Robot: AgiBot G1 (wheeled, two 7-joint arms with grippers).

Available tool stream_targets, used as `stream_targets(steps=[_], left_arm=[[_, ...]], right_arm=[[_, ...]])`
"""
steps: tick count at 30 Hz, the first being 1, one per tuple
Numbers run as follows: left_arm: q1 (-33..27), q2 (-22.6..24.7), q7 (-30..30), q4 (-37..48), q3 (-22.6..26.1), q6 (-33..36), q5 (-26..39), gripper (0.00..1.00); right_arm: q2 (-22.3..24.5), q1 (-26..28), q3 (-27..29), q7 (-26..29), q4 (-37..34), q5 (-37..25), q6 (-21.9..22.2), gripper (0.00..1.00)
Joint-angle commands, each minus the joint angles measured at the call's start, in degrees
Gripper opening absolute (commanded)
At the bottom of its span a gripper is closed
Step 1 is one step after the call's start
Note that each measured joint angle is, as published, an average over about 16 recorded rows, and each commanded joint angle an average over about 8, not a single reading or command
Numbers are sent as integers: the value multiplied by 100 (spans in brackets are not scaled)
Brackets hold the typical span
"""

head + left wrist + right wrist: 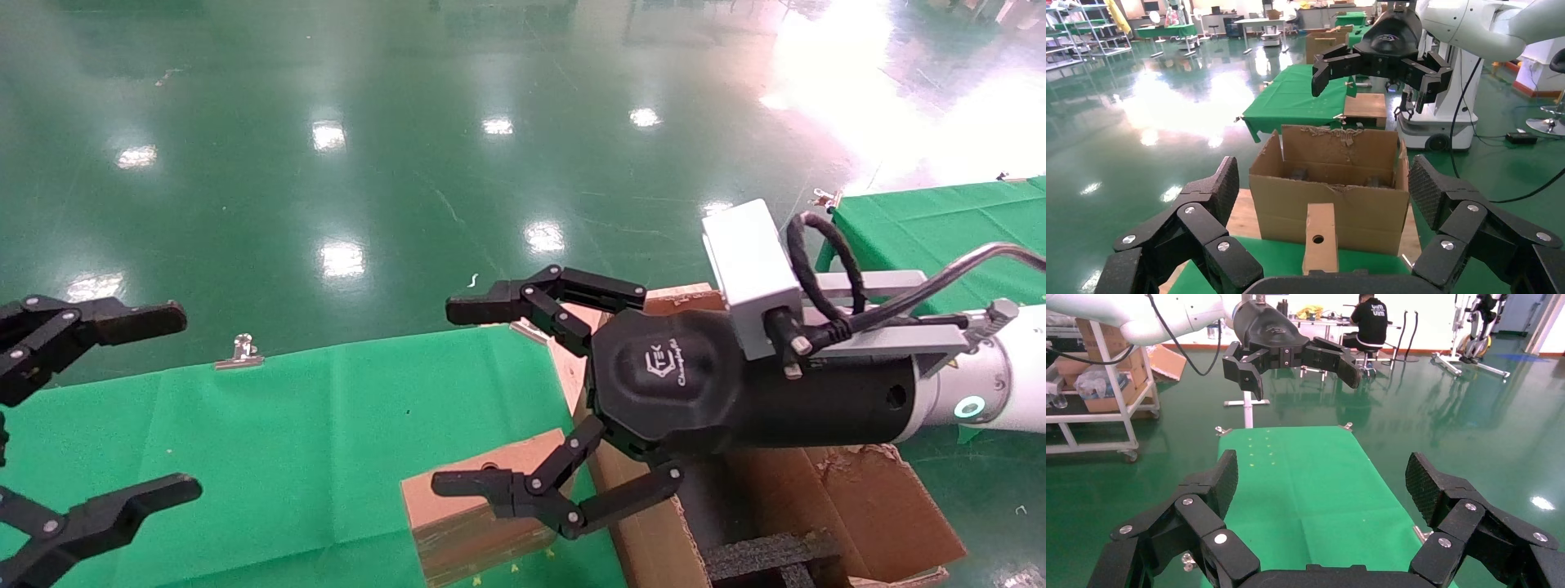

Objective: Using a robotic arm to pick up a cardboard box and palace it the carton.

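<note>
The small brown cardboard box [466, 539] with a round hole lies on the green table cloth [286, 441], right beside the carton [866, 506]. The robotic arm, my white right arm with its teal ring, reaches in from the right. Its gripper [470, 396] hovers open well above the box, holding nothing. The left wrist view shows the box [1319, 236] in front of the carton [1327, 196], with the right gripper [1373, 86] high behind. My left gripper [163, 404] hangs open over the table's left end. The right wrist view shows only green cloth between its open fingers [1223, 478].
Black foam inserts [768, 555] sit inside the carton, whose flaps are torn. A metal clip [239, 351] holds the cloth at the table's far edge. A second green-covered table [923, 220] stands at the right. Shiny green floor lies beyond.
</note>
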Motion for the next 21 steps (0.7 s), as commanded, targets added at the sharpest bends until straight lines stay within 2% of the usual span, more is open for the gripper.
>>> stream_targets(steps=[1, 11, 12, 19, 20, 21], left_arm=[[0, 0, 0, 0, 0, 0, 0, 100], [0, 0, 0, 0, 0, 0, 0, 100], [0, 0, 0, 0, 0, 0, 0, 95], [0, 0, 0, 0, 0, 0, 0, 8], [0, 0, 0, 0, 0, 0, 0, 0], [0, 0, 0, 0, 0, 0, 0, 0]], right_arm=[[0, 0, 0, 0, 0, 0, 0, 100], [0, 0, 0, 0, 0, 0, 0, 100], [0, 0, 0, 0, 0, 0, 0, 100], [0, -1, 2, -2, 0, 1, -1, 100], [0, -2, 1, -1, -1, 0, -1, 100], [0, -2, -1, 0, -2, -1, -2, 100]])
